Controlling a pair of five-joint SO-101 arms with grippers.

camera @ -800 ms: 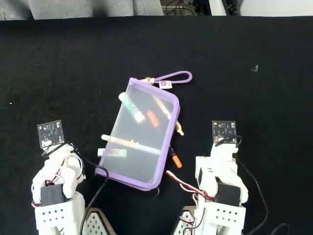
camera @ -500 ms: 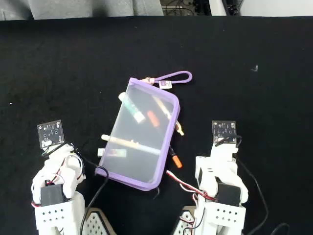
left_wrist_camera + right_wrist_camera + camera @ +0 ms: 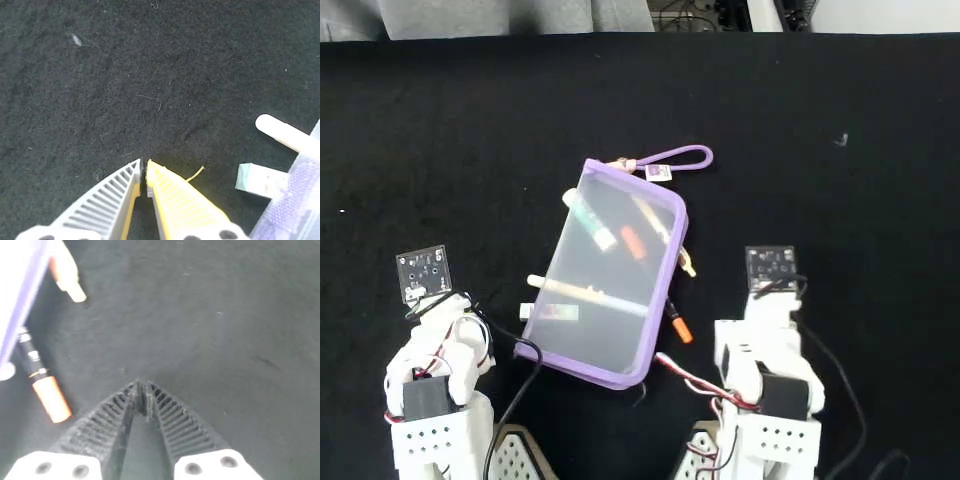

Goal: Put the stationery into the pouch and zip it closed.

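- The pouch (image 3: 610,275) is a see-through one with purple trim. It's lying flat around the middle of the black table (image 3: 860,190), tilted so its long axis runs roughly 1 to 7 o'clock.
- Its purple strap loop (image 3: 682,155) hangs off the far end, at about 1 o'clock from the pouch.
- You can see a few bits through the plastic: a green-and-white stick (image 3: 590,222), a short orange piece (image 3: 633,242) and a pale pen (image 3: 650,216).
- Not everything's tucked in, though. An orange-capped marker (image 3: 678,325) pokes out of the pouch's edge at about 4 o'clock, and a cream tip (image 3: 687,264) sticks out at 3 o'clock.
- On the other side, a white pen end (image 3: 534,281) juts out at 9 o'clock. A small pale green block (image 3: 527,311) sits just beside that edge at 8 o'clock.
- I honestly can't tell how far the zip is done up.
- The left gripper (image 3: 144,172) is at the pouch's 8 o'clock, low over bare cloth. Its fingers are pressed together with nothing between them, near the white pen end but apart from it.
- The right gripper (image 3: 141,390) is at the pouch's 4 o'clock. Its fingers are also squeezed together with nothing held, and the orange-capped marker is close by but not touching.
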